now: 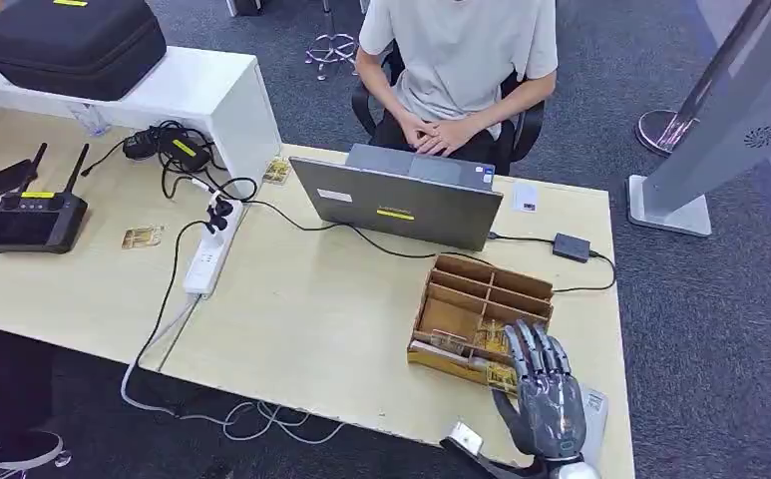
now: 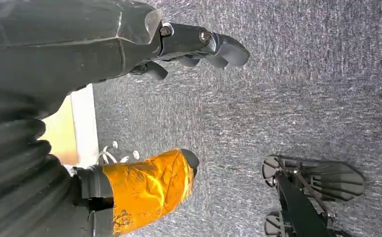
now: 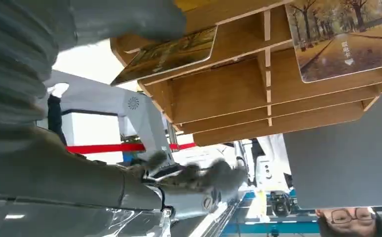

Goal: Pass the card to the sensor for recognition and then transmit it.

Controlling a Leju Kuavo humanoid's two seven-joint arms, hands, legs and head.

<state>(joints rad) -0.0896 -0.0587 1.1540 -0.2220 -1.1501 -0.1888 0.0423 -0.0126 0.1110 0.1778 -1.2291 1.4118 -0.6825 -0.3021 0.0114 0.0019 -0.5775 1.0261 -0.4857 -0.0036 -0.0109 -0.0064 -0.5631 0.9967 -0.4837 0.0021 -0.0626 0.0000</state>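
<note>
A wooden divided rack (image 1: 481, 299) stands on the right part of the table, with picture cards (image 1: 453, 343) lying in its near compartments. My right hand (image 1: 541, 387) hovers over the rack's near right corner, fingers spread and pointing away from me. In the right wrist view its thumb (image 3: 129, 19) sits at the edge of one tree-picture card (image 3: 171, 49), while the blurred fingers (image 3: 193, 175) stay well apart from it; another card (image 3: 344, 37) lies further along the rack (image 3: 228, 94). My left hand (image 2: 144, 113) hangs above the carpet, fingers apart and holding nothing.
A grey laptop (image 1: 396, 205) stands behind the rack with a person (image 1: 456, 60) seated at it. A flat white device (image 1: 593, 411) lies by my right hand at the table's edge, another (image 1: 525, 198) beside the laptop. Cables, a power strip (image 1: 206, 254) and a controller (image 1: 32, 220) lie on the left.
</note>
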